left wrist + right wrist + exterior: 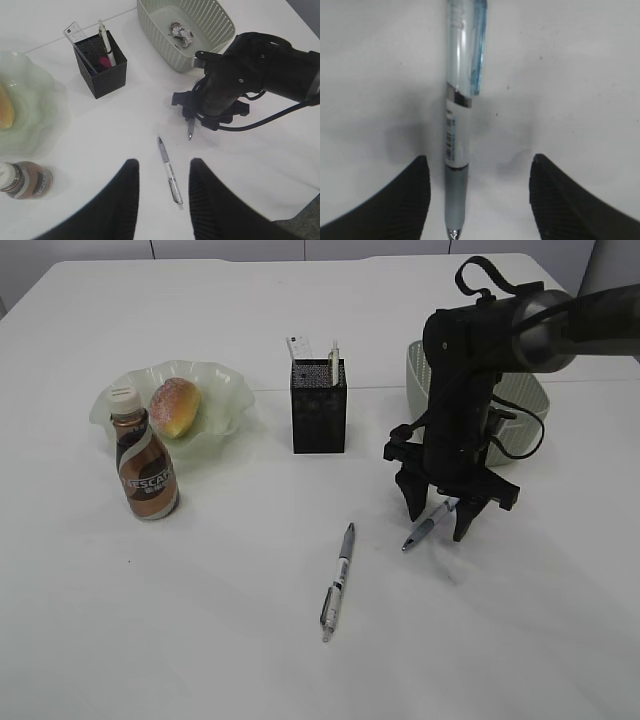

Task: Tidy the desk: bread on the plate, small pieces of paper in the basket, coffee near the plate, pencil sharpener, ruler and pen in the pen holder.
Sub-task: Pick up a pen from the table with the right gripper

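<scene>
Right gripper open, jaws straddling the blue pen lying toward the table's right edge; pen axis runs between the jaws. Left gripper open, empty, farther off.

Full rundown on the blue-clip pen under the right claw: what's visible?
The blue-clip pen has a clear plastic barrel, a translucent light-blue clip, a silver band mid-body, a printed label and a grey rubber grip tapering to a metal tip. It lies flat on the white table, diagonal in the exterior view, in front of the basket and right of the other pen. The right claw straddles it with jaws open; neither finger touches it. Only the table contacts it.
</scene>
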Robot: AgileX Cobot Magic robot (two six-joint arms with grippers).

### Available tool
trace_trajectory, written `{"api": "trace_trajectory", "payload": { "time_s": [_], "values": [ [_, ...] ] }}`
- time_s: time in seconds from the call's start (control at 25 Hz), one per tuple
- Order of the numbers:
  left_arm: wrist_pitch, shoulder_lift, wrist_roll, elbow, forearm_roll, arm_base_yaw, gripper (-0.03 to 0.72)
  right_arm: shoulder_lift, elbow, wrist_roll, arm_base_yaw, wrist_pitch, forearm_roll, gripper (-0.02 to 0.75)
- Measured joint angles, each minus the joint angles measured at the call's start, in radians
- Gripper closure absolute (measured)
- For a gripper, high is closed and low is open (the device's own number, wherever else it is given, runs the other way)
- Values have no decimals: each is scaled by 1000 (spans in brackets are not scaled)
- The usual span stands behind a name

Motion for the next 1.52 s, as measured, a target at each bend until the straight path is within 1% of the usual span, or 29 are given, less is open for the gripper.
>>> {"api": "trace_trajectory", "payload": {
  "time_s": [1.12, 1.52],
  "values": [
    [0, 0, -6, 0, 8, 0, 442, 21, 0, 5, -6, 2, 0, 251],
    [0, 0, -6, 0, 8, 0, 442, 26, -2, 5, -6, 5, 29, 250]
  ]
}}
